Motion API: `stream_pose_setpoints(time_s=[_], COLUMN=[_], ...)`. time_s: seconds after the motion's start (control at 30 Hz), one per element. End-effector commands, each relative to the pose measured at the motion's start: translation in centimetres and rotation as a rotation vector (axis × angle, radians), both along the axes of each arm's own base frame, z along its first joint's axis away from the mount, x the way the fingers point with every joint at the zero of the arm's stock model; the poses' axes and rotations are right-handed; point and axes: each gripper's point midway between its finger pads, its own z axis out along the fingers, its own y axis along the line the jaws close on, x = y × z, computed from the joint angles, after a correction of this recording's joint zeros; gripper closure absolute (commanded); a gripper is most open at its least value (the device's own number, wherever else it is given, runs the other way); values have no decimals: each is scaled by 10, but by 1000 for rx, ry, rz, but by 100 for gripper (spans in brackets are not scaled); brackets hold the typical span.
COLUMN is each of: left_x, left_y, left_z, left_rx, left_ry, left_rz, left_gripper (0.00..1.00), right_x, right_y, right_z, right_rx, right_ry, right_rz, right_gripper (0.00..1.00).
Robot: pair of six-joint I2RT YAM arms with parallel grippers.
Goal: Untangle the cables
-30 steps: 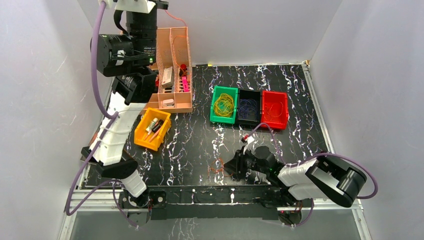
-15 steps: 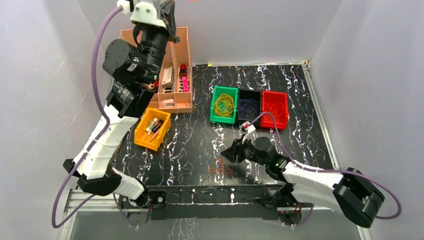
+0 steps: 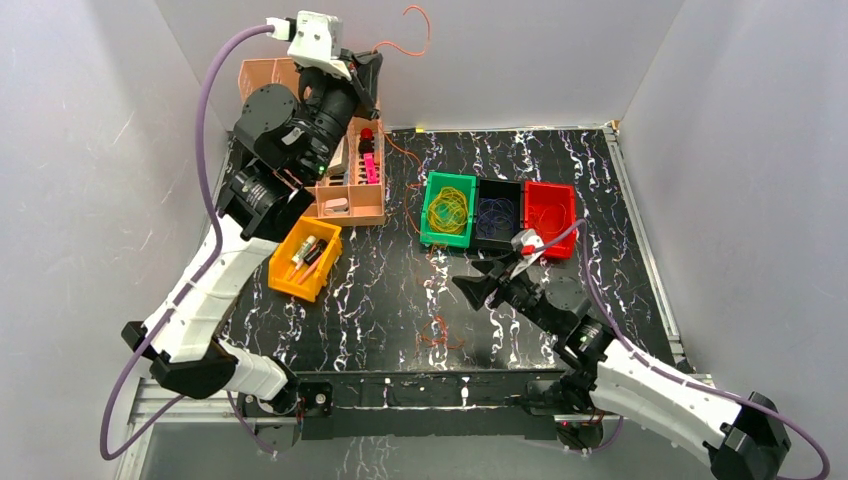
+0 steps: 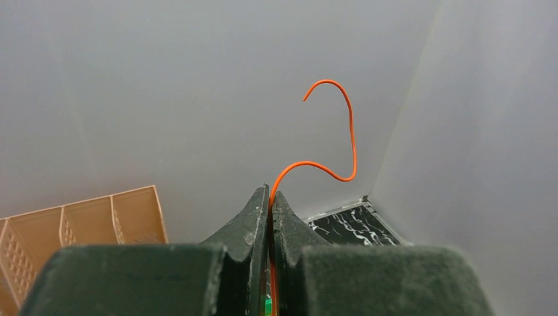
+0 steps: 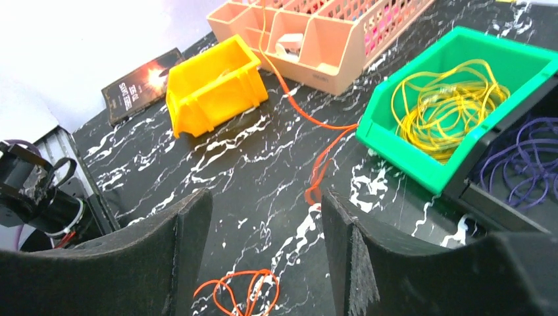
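Observation:
My left gripper (image 3: 372,62) is raised high at the back left and is shut on a thin orange cable (image 3: 412,28). In the left wrist view the cable (image 4: 343,131) curls up from between my closed fingertips (image 4: 270,193). The strand runs down to the table by the green bin (image 3: 428,238), apart from a small orange tangle (image 3: 441,336) at the table's front. My right gripper (image 3: 468,290) is open and empty, above the table behind the tangle. In the right wrist view (image 5: 263,204) the tangle (image 5: 240,295) lies below the open fingers and the slack strand (image 5: 309,118) runs ahead.
Yellow cables fill the green bin (image 5: 388,141), blue-purple ones the black bin (image 3: 497,240), orange ones the red bin (image 3: 572,222). A peach organiser tray (image 3: 352,212) and a yellow bin (image 3: 290,285) stand at the left. A dark booklet (image 5: 141,82) lies at the left edge.
My left arm has moved down and right, still holding the orange cable, with its strand running down to the table. My right gripper has moved away from the tangle, up and toward the bins.

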Motion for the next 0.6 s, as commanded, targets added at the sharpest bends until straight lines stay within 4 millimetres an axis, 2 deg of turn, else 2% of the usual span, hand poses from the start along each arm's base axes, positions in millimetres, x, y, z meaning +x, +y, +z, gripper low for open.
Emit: stream_pose_setpoints(time_s=[0.0, 0.1, 0.27, 0.43, 0.57], left_x=[-26, -26, -27, -31, -30], left_y=[13, 11, 6, 5, 5], left_z=[25, 21, 17, 23, 20], left_rx=[-73, -79, -83, -99, -94], left_ry=[-37, -23, -7, -16, -11], left_rz=[-52, -58, -86, -108, -103], left_gripper=[100, 100, 100, 100, 100], right_x=[4, 11, 27, 38, 37], right_y=[4, 11, 32, 59, 79], right_z=[83, 103, 121, 133, 138], right_rx=[107, 114, 128, 128, 141], right_ry=[-198, -211, -248, -312, -390], right_rz=[3, -3, 6, 63, 140], right_gripper=[30, 30, 29, 31, 31])
